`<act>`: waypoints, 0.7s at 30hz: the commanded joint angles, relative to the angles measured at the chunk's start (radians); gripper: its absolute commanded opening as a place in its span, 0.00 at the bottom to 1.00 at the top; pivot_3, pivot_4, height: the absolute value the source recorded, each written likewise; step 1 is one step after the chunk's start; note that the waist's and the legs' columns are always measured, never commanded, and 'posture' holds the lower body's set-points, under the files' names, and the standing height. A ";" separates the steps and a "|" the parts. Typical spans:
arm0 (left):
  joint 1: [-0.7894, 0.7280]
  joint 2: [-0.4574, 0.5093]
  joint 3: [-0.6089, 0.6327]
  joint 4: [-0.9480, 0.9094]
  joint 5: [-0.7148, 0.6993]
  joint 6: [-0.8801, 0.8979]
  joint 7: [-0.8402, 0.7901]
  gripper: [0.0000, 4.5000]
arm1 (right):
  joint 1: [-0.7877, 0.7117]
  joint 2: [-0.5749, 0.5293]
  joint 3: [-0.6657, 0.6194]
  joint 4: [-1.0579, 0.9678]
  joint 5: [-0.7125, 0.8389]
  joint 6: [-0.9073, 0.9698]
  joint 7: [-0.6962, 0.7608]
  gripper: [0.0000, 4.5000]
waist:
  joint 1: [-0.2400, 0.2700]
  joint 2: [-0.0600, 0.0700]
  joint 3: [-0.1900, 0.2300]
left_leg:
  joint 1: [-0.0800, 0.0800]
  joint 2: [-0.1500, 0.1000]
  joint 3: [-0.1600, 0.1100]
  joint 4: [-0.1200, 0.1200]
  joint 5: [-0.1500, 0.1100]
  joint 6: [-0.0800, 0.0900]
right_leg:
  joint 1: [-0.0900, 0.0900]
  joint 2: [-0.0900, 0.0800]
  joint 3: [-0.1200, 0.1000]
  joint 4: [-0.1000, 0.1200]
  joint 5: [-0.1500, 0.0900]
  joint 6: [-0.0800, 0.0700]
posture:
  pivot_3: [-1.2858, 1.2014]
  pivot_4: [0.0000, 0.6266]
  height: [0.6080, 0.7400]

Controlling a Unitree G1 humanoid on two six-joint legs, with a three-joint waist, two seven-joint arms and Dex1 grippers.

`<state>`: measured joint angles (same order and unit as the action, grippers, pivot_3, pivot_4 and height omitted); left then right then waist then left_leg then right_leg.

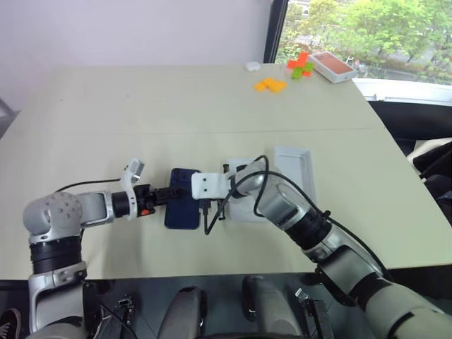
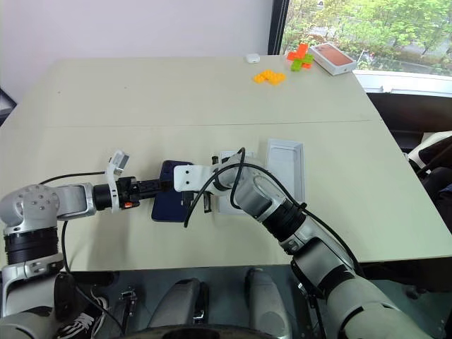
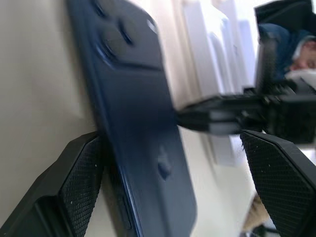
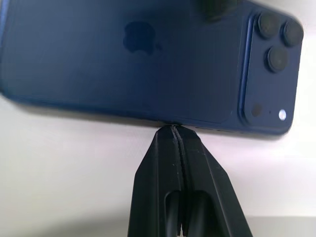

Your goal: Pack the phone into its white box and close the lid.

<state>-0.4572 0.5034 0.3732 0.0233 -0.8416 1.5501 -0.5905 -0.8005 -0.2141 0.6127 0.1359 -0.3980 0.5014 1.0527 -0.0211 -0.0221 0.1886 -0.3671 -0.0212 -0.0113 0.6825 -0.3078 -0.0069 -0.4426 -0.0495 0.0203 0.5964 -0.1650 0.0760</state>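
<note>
The phone [image 1: 182, 206] lies back up on the table, with its camera cluster [image 4: 274, 42] showing. My left gripper [image 1: 176, 192] reaches it from the left and is open. One finger [image 3: 79, 192] sits low at the phone's left long edge, the other [image 3: 281, 182] stands clear above its back. My right gripper [image 4: 173, 129] is shut, its tip against the phone's right long edge. Right of the phone lie two white shallow pieces: an open tray [image 1: 295, 169] and one [image 1: 244, 208] partly under my right arm. I cannot tell which is the white box and which the lid.
At the table's far right corner stand an orange-red-topped box [image 1: 333, 66], orange and green blocks [image 1: 282, 76] and a small white object [image 1: 253, 66]. The table's near edge [image 1: 212, 272] runs just below my arms.
</note>
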 commanded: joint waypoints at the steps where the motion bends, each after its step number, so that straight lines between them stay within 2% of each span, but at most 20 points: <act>1: -0.013 -0.010 0.011 0.021 -0.109 0.063 0.021 1.00 | -0.009 0.001 0.011 0.011 0.002 -0.018 -0.017 0.01 | 0.000 0.000 0.000 | 0.000 0.000 0.000 0.000 0.000 0.000 | 0.000 0.000 0.000 0.000 0.000 0.000 | 0.52 0.24 1.00; 4: 0.002 0.026 -0.006 -0.018 -0.133 0.064 0.035 1.00 | -0.007 -0.007 0.004 0.009 0.009 -0.019 -0.018 0.01 | -0.002 0.000 0.000 | -0.001 0.000 0.000 0.000 0.000 0.000 | -0.001 0.000 0.000 0.000 0.000 0.000 | 0.52 0.24 1.00; 12: 0.000 0.003 0.040 0.024 -0.094 0.057 0.091 1.00 | -0.004 -0.029 0.007 0.001 0.011 -0.031 -0.018 0.01 | -0.002 0.000 0.000 | -0.002 0.000 -0.001 0.000 0.001 -0.002 | -0.002 0.000 -0.001 0.000 0.000 0.000 | 0.52 0.24 1.00; 15: -0.002 0.002 0.051 0.028 -0.094 0.057 0.091 0.83 | -0.005 -0.032 0.005 0.003 0.013 -0.032 -0.017 0.00 | -0.002 0.000 0.000 | -0.002 0.000 -0.001 0.000 0.001 -0.002 | -0.002 0.000 -0.001 0.000 0.000 0.000 | 0.52 0.24 1.00; 21: 0.016 0.008 0.073 0.057 -0.104 0.064 0.077 0.17 | -0.007 -0.036 0.002 0.005 0.013 -0.034 -0.021 0.00 | -0.001 0.000 0.000 | -0.002 0.000 -0.002 0.000 0.001 -0.002 | -0.002 0.000 -0.001 -0.001 0.000 0.000 | 0.52 0.24 1.00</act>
<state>-0.4455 0.5015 0.4241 0.0887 -0.9315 1.6062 -0.5041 -0.8009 -0.2375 0.6165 0.1414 -0.3866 0.4666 1.0363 -0.0217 -0.0220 0.1889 -0.3696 -0.0213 -0.0129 0.6822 -0.3067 -0.0090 -0.4443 -0.0496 0.0193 0.5958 -0.1649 0.0759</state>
